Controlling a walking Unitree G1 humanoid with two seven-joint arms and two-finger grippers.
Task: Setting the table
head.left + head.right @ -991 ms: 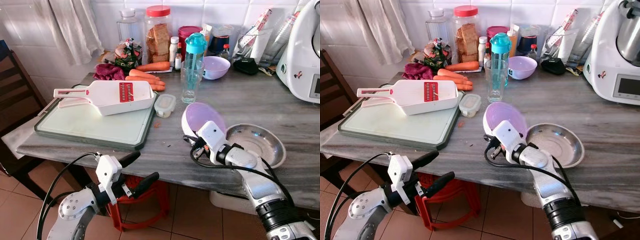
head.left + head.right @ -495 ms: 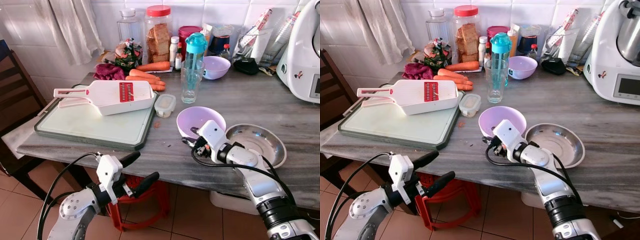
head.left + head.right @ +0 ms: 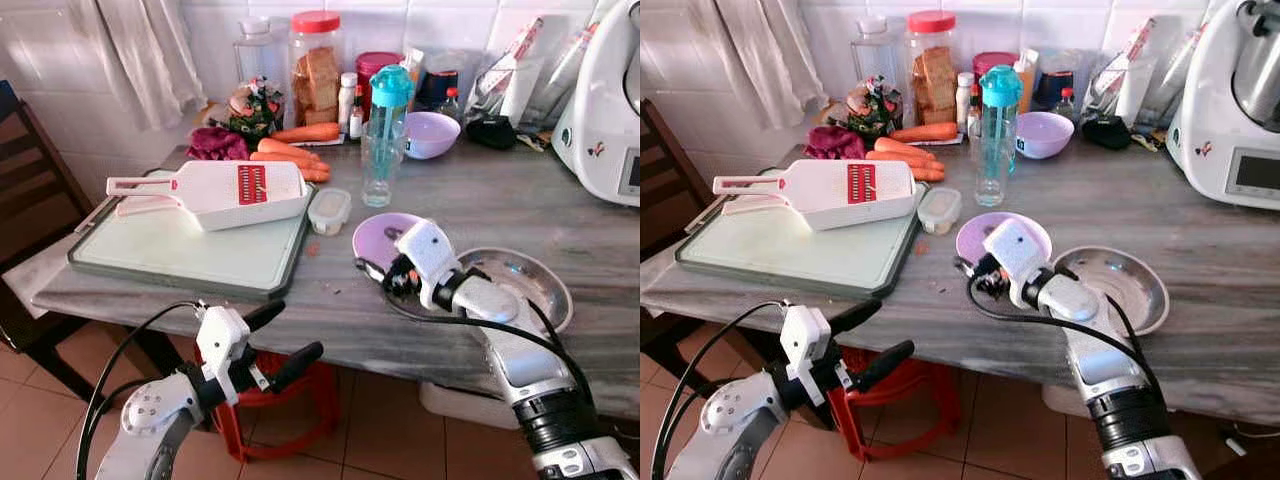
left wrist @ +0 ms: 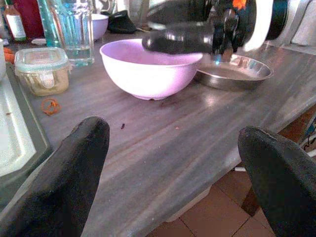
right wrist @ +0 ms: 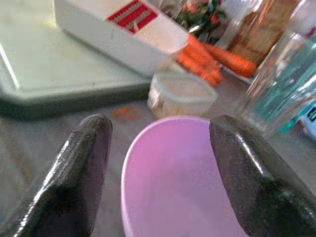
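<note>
While the purple bowl [image 3: 385, 237] sits upright on the grey table [image 3: 560, 215], near its front edge, the right gripper [image 5: 158, 163] hangs just over the bowl's near rim with its jaws apart, one finger [image 5: 81, 177] to each side and neither clearly touching it. Just beside the bowl, toward the table's right end, lies a shallow steel dish [image 3: 520, 285], and the two look to be touching or nearly so. A small lidded tub [image 3: 329, 210] stands just behind the bowl on the left, at the edge of a green cutting board [image 3: 180, 250] that carries a white slicer [image 3: 225, 192] with a red blade insert. A clear glass [image 3: 379, 170] and a teal-capped bottle [image 3: 390, 100] stand farther back, with carrots [image 3: 295, 150], jars and a second purple bowl [image 3: 432, 133] along the back edge by the tiled wall. A white kitchen machine [image 3: 610, 100] fills the back right corner. The left gripper [image 3: 282, 338] hovers just in front of the table's front edge, jaws apart and holding nothing.
</note>
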